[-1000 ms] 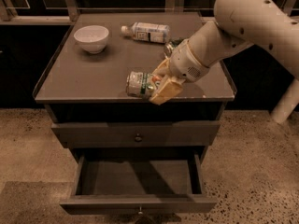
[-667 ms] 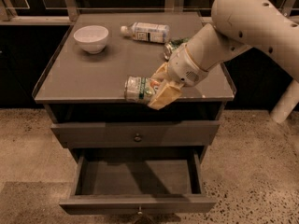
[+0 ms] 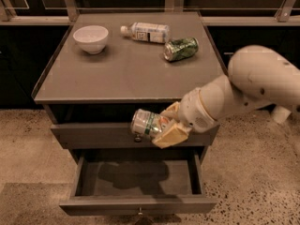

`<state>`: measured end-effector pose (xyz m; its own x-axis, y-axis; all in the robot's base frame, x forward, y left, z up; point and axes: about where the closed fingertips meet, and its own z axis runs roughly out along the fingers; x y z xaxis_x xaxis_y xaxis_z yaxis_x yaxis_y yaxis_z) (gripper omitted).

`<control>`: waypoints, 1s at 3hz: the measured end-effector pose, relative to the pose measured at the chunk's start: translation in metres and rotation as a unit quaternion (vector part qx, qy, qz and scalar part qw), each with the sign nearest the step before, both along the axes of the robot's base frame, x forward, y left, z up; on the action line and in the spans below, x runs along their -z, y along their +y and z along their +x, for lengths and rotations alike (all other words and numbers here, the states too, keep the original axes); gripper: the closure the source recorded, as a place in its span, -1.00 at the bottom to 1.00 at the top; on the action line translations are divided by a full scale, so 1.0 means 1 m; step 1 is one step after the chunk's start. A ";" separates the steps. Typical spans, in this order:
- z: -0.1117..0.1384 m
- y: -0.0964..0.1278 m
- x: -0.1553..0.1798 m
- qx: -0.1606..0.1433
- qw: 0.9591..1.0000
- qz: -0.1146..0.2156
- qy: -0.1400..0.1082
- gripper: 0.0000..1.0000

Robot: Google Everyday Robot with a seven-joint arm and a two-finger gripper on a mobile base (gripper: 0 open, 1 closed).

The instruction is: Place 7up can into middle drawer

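Observation:
The 7up can, pale whitish-green with orange-red patches and a silvery end, lies on its side in my gripper. The gripper is shut on it, with one tan finger on the can's near side and the other on its far side. The can hangs in front of the upper drawer front, off the cabinet top and above the middle drawer. That drawer is pulled open, and its grey floor is bare with my arm's shadow on it. My white arm reaches in from the right.
On the cabinet top stand a white bowl at the back left, a white-labelled plastic bottle lying at the back, and a dark shiny green can lying at the right. Speckled floor surrounds the cabinet.
My gripper has carried the 7up can down and forward, from over the cabinet top's front edge to in front of the upper drawer. The green can on top is now uncovered.

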<state>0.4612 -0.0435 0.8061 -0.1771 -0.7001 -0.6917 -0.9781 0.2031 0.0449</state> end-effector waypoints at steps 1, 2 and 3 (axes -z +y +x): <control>-0.019 -0.011 0.068 0.054 0.998 0.017 0.037 1.00; -0.019 -0.011 0.068 0.054 0.998 0.017 0.037 1.00; -0.025 -0.019 0.102 0.088 0.993 0.031 0.067 1.00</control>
<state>0.4362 -0.0621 0.7042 -0.3863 -0.6067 -0.6947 -0.9123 0.3625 0.1907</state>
